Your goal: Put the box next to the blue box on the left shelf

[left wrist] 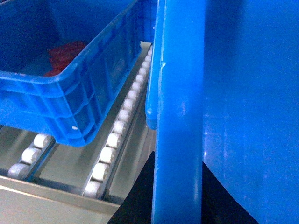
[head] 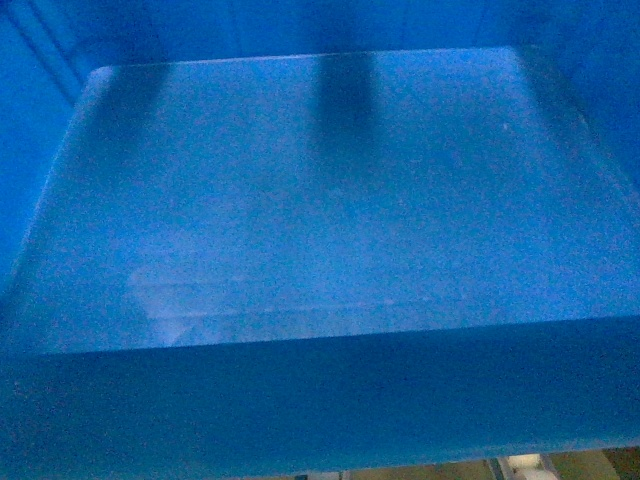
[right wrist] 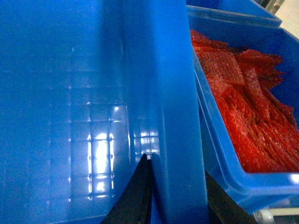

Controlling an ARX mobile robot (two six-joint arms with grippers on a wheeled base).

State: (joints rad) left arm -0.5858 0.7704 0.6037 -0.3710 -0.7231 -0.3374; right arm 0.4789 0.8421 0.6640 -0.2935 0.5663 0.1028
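Note:
The box (head: 320,200), a bright-blue crate, fills the head view with its smooth bare floor and walls. My left gripper (left wrist: 180,196) is shut on the box's thick left rim (left wrist: 180,116), one black finger on each side of the wall. My right gripper (right wrist: 180,196) is shut on the right wall (right wrist: 173,93) in the same way. To the left of the held box, a blue box (left wrist: 70,98) with something red inside rests on the left shelf's white rollers (left wrist: 114,140). A gap with one roller rail separates the two.
On the right, another blue crate (right wrist: 224,163) heaped with red mesh pieces (right wrist: 252,107) sits close against the held box. A white roller (right wrist: 264,217) shows beneath it. A grey metal front rail (left wrist: 51,193) edges the shelf.

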